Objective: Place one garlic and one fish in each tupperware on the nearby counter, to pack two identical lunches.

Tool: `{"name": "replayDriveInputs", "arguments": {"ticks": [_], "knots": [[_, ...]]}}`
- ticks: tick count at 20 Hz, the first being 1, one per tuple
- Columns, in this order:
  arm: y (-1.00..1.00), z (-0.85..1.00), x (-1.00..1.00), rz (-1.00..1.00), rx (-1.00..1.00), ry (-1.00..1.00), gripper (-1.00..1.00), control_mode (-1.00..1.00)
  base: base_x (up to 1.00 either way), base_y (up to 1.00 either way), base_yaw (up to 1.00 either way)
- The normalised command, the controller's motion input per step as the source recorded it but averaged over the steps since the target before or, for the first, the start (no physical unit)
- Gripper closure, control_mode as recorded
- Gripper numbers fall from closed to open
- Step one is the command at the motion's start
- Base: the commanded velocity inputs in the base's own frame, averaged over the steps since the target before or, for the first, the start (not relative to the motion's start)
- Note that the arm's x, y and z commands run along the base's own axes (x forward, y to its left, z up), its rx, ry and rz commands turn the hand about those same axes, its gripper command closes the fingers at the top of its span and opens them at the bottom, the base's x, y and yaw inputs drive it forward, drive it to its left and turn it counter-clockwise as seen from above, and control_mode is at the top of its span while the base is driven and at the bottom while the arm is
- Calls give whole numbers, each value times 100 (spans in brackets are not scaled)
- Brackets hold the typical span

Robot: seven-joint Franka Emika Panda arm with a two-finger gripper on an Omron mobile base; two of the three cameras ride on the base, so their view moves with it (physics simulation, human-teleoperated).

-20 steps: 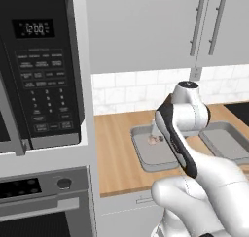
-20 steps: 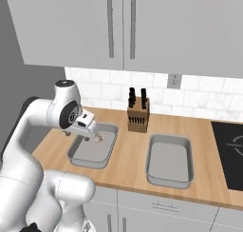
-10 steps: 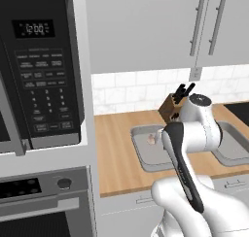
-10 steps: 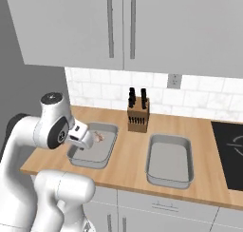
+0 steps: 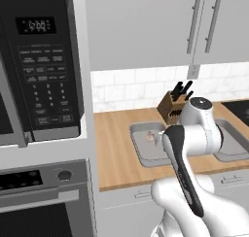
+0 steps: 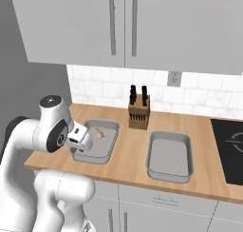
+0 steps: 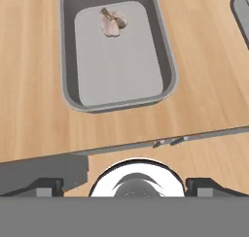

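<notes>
One pinkish-white garlic point(image 7: 112, 23) lies in the far end of the left grey tupperware point(image 7: 167, 66), also seen as garlic point(image 6: 99, 132) in tupperware point(image 6: 90, 155). The right tupperware point(image 6: 169, 170) holds nothing. Both stand on the wooden counter point(image 6: 130, 150). My gripper point(image 6: 80, 140) hangs at the counter's front edge, just before the left tupperware and pulled back from the garlic. In the hand view its dark fingertips point(image 7: 48, 185) stand far apart at the bottom with nothing between them, so the gripper point(image 7: 124, 187) is open. The fish are out of view.
A knife block point(image 6: 137, 112) stands at the back between the two containers. A black cooktop point(image 6: 230, 148) lies at the right. A microwave point(image 5: 39, 66) over an oven point(image 5: 44, 192) rises left of the counter. My own arm point(image 5: 194, 134) hides part of the right tupperware point(image 5: 233, 146).
My hand has drawn back from above the left tupperware to the counter's front edge and dropped lower. The garlic stays in the container.
</notes>
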Motion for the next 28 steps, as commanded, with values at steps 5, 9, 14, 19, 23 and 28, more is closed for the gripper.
{"name": "replayDriveInputs", "arguments": {"ticks": [5,9,14,19,23,28], "knots": [[0,0,0,0,0,0,-100,100,-98,31,5],[0,0,0,0,0,0,-100,100,-59,89,28],[0,0,0,0,0,0,-100,100,-42,100,58],[0,0,0,0,0,0,-100,100,-47,100,71],[0,0,0,0,0,0,-100,100,-10,97,50],[0,0,0,0,0,0,-100,100,-23,100,23]]}}
